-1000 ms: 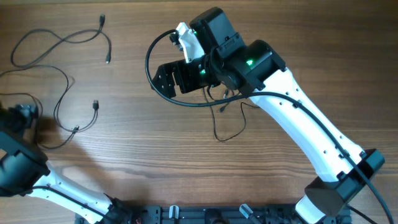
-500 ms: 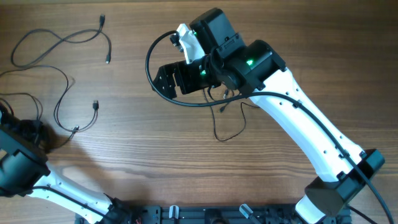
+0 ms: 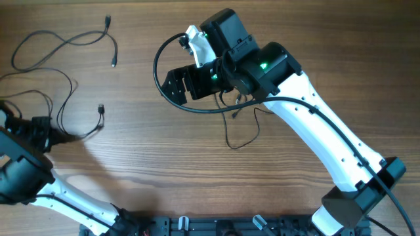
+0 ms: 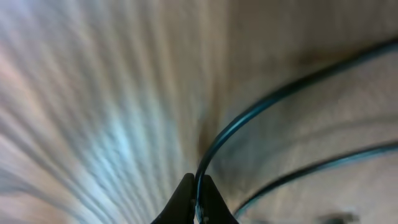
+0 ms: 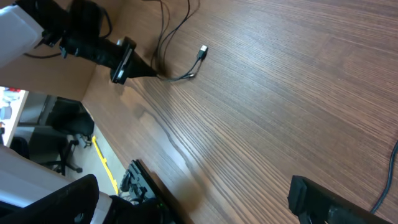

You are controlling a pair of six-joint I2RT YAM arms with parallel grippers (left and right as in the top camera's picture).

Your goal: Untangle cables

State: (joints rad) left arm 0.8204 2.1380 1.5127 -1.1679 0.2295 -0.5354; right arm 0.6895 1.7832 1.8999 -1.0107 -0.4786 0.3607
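**Desk:** What do the cables [image 3: 65, 42] look like, and where are they?

**Photographer:** They are thin black cords, lying as loose wavy strands on the wooden table [image 3: 164, 170]. No knot shows. The upper cord [image 3: 114, 60] wanders across the far left corner in open curves. A second cord [image 4: 286, 93] loops just below it at the left edge, and its small plug [image 3: 100, 109] lies free on the wood. A third cord [image 3: 228, 137] sits well apart near the table's middle. It makes one loose loop, and its top end runs under the right arm's wrist.

**Desk:** And the left arm?

**Photographer:** It comes in from the lower left corner, low over the table. The left gripper [image 3: 68, 136] points right, toward the plug. Its fingers [image 4: 184, 198] are pressed together, pinching the second cord. In the wrist view that cord rises from between the tips and curves away to the right.

**Desk:** The right arm?

**Photographer:** The white arm reaches from the lower right corner diagonally toward the upper middle of the table. The right gripper [image 3: 172, 85] faces left above the bare wood. Its jaws are spread wide, with nothing between them, and it is clear of the left-hand cords.
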